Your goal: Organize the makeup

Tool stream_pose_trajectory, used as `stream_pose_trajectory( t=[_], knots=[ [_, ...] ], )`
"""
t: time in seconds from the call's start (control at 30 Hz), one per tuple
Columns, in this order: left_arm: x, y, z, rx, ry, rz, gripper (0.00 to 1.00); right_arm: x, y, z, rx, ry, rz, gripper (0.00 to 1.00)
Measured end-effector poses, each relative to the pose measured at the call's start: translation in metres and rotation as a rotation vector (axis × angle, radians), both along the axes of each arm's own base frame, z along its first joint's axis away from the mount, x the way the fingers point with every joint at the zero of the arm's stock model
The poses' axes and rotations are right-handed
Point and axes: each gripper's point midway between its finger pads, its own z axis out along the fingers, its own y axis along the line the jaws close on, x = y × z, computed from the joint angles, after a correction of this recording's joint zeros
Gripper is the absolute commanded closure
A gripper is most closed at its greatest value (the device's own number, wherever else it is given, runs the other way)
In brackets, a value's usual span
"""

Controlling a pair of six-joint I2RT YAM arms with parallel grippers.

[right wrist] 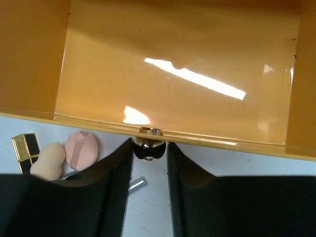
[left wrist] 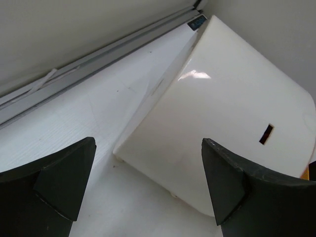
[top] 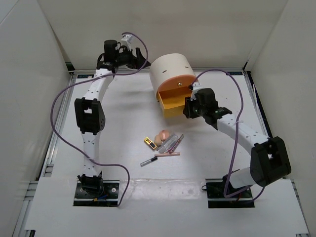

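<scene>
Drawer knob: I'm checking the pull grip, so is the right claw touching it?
Touching. The right wrist view shows the right claw around the drawer knob, with no gap on either side.

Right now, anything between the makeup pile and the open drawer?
Only the right gripper, opening around the knob at the drawer front. Nothing else visible lies between the makeup and the drawer, and what shows of its inside is empty.
</scene>
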Motion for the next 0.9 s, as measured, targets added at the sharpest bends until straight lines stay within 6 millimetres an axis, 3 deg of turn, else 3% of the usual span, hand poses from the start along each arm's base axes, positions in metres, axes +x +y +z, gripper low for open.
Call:
stream_pose_trajectory(
  t=[0.07, 0.17, 0.4, 0.5, 0.63, 0.77, 0.9],
  knots=[
    [-0.003, 0.012, 0.013, 0.028, 0.001, 0.058, 0.02, 0.002, 0.001, 0.000, 0.003, -0.007, -0.003, 0.44],
    [-0.013, 0.037, 0.040, 0.057, -0.007, 0.152, 0.02, 0.003, 0.000, -0.001, 0.004, -0.005, -0.011, 0.01],
    [-0.074, 0.080, 0.084, 0.070, 0.012, 0.332, 0.02, 0.002, -0.002, 0.000, -0.006, -0.009, -0.006, 0.01],
    [-0.103, 0.088, 0.086, 0.068, 0.041, 0.394, 0.02, -0.009, -0.003, 0.004, -0.012, -0.004, 0.010, 0.01],
    [-0.152, 0.094, 0.057, 0.098, 0.151, 0.485, 0.02, -0.039, 0.000, 0.007, -0.050, 0.010, 0.071, 0.01],
    [-0.206, 0.105, 0.000, 0.184, 0.329, 0.598, 0.02, -0.079, 0.015, 0.001, -0.106, 0.037, 0.197, 0.01],
    [-0.262, 0.135, -0.051, 0.309, 0.495, 0.744, 0.02, -0.112, 0.040, -0.017, -0.164, 0.062, 0.376, 0.01]
  ],
)
